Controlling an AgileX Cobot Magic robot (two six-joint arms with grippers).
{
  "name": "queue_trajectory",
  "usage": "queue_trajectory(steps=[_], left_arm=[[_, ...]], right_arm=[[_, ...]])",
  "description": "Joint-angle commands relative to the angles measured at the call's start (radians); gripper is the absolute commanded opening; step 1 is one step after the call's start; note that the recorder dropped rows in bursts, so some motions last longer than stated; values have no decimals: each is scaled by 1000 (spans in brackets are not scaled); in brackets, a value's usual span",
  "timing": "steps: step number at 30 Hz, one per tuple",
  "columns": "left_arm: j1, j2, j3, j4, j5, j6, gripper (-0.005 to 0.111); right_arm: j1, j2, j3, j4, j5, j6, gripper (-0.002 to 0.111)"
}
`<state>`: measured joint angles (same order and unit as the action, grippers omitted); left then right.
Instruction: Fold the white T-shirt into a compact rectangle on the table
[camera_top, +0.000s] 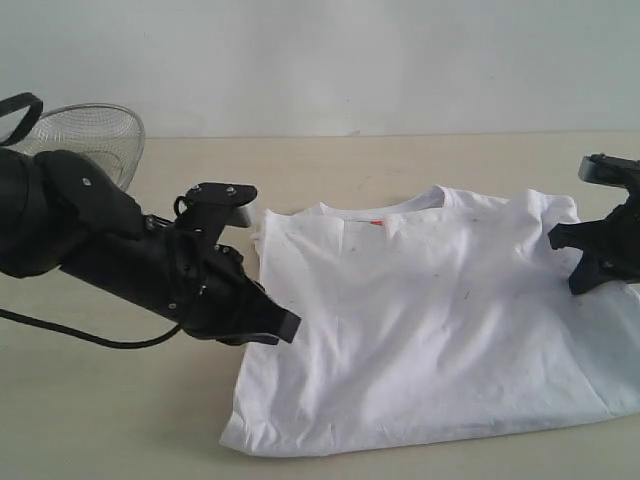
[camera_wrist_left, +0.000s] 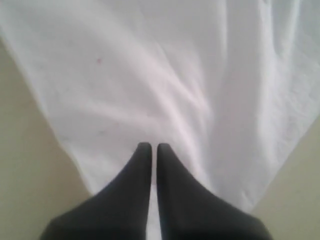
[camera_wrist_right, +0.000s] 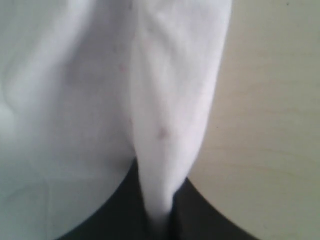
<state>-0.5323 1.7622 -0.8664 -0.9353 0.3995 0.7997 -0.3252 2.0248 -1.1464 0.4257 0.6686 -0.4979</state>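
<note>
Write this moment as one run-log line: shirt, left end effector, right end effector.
shirt: white T-shirt spread on table | left end effector: shut at shirt's left edge, grip unclear | right end effector: shut on shirt's right edge

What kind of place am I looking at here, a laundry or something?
Likely a robotics test bench, not a laundry: a black jointed left arm and a black right arm work on a white cotton T-shirt on a pale beige tabletop, with a blank white wall behind.

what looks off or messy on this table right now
Nothing looks spilled or torn. The white T-shirt is rumpled, its edge bunched into a ridge where the right gripper pinches it; a few small dark specks dot the fabric.
</note>
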Motion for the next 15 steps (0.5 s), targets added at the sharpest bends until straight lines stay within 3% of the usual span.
queue_trajectory(steps=[1, 10, 15], left_arm=[[-38, 74, -14, -18, -7, 8, 5], [-36, 164, -15, -18, -49, 8, 5], [-36, 164, -15, -23, -50, 8, 5]], right_arm=[[-3, 15, 27, -66, 39, -9, 0], [8, -190, 27, 61, 199, -51, 0], [108, -319, 27, 103, 218, -62, 0]])
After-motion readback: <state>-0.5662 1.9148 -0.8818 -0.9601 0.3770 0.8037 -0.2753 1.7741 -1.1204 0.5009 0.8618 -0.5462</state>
